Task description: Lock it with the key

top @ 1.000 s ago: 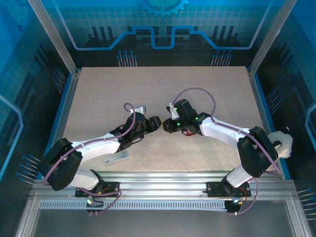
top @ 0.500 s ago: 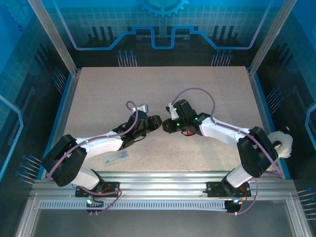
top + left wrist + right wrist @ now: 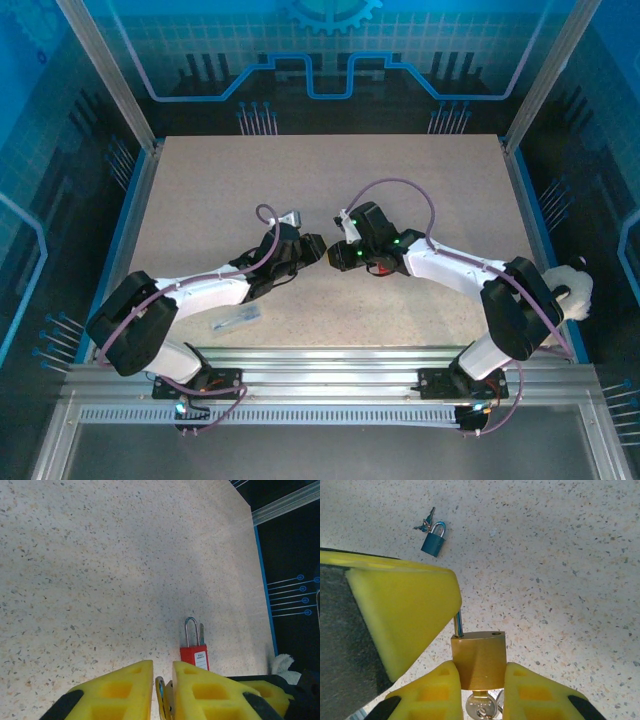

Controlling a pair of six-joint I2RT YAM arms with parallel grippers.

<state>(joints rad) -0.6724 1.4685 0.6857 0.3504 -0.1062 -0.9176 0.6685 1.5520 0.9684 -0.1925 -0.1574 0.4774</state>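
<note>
While the shackle (image 3: 458, 625) stands open: the right fingers (image 3: 432, 692) clamp the brass padlock (image 3: 479, 662) by its flat sides, probably to steady it and leave its top free.
Other hold: the left fingers (image 3: 125, 690) are drawn narrow at the brass padlock's top with a thin metal strip in their gap, seemingly the shackle, likely to press it home.
Task's thing: the key (image 3: 423, 526) sits in the brass padlock's keyhole. Other keys are at 11 o'clock from the brass padlock and well apart from it, just beside a teal padlock (image 3: 433, 544).
Keyhole: a silver key (image 3: 479, 709) sits under the brass padlock, between the right fingers.
Bystander: a red padlock (image 3: 195, 656) rests at 1 o'clock from the left fingers, apart.
Materials: yellow foam-like pads with square recesses, a squared brushed-brass block, a round steel rod, and a matte speckled table.
</note>
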